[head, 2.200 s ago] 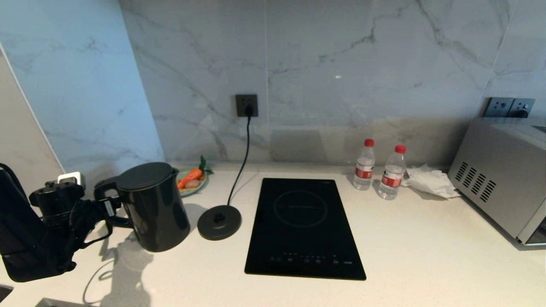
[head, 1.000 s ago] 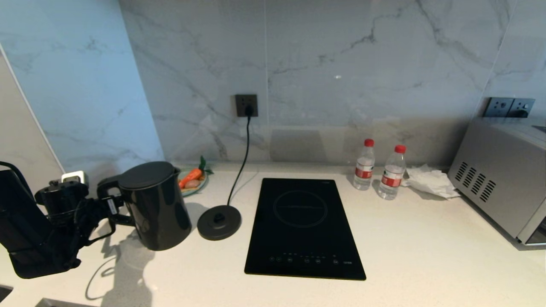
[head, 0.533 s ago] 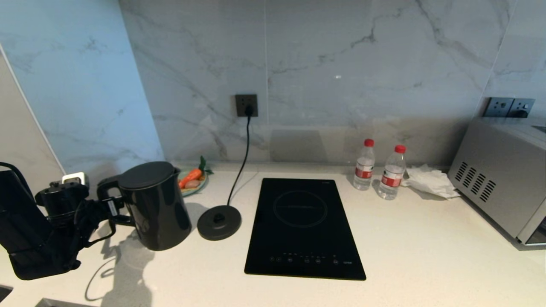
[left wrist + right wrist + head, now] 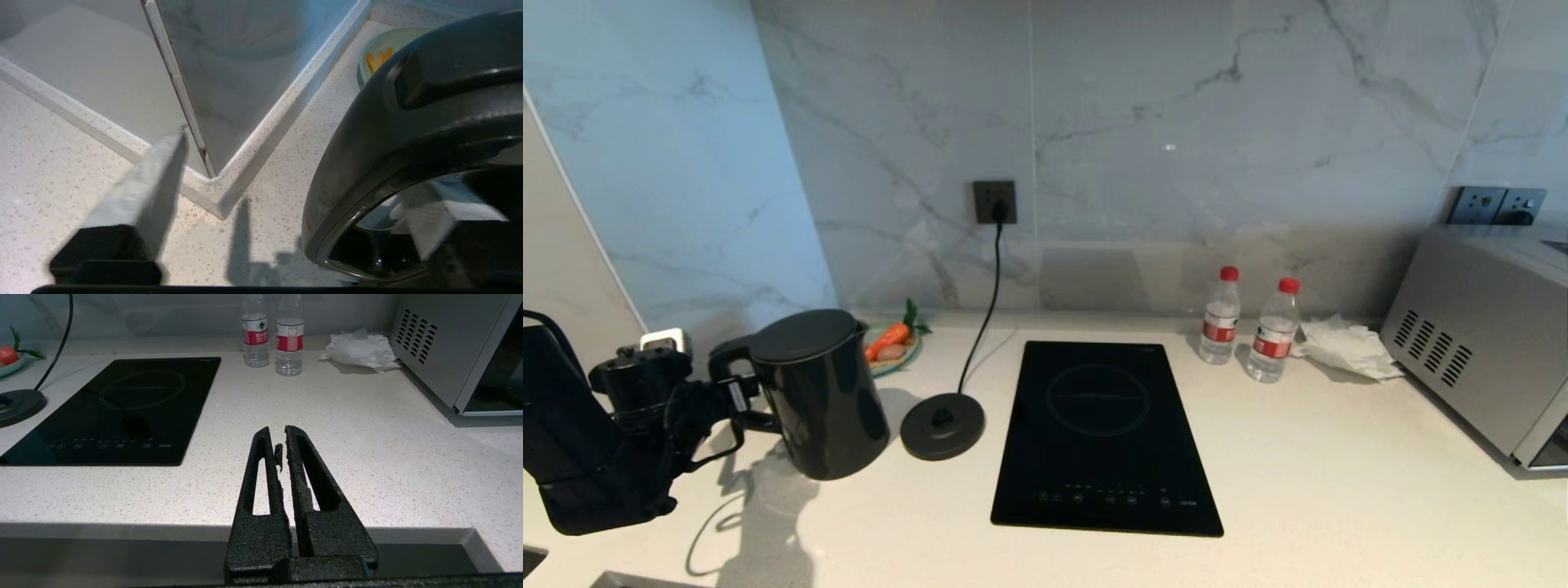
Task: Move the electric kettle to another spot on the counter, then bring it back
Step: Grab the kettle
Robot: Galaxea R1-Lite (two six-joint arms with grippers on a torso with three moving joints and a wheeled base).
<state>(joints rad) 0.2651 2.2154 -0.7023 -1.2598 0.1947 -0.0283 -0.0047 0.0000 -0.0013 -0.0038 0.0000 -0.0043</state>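
Observation:
The electric kettle [image 4: 818, 396], glossy black with a flat lid, stands upright on the off-white counter [image 4: 1339, 490] at the left, off its base disc [image 4: 943, 425]. My left gripper [image 4: 737, 400] is at the kettle's loop handle [image 4: 367, 134]. Its jaws stand open and wide apart. One finger [image 4: 135, 196] is well clear outside the handle, and the other shows blurred through the loop. My right gripper [image 4: 282, 435] is shut on nothing and hangs in front of the counter's front edge, out of the head view.
A black induction hob [image 4: 1103, 433] lies mid-counter, right of the corded base disc. A plate with a carrot [image 4: 894, 343] sits behind the kettle. Two water bottles [image 4: 1221, 316], crumpled tissue [image 4: 1343, 347] and a silver microwave [image 4: 1486, 343] stand at the right. A wall corner is close on the left.
From the earliest frame to a second ago, the left gripper and the kettle shifted slightly to the right. Since then nothing has visibly moved.

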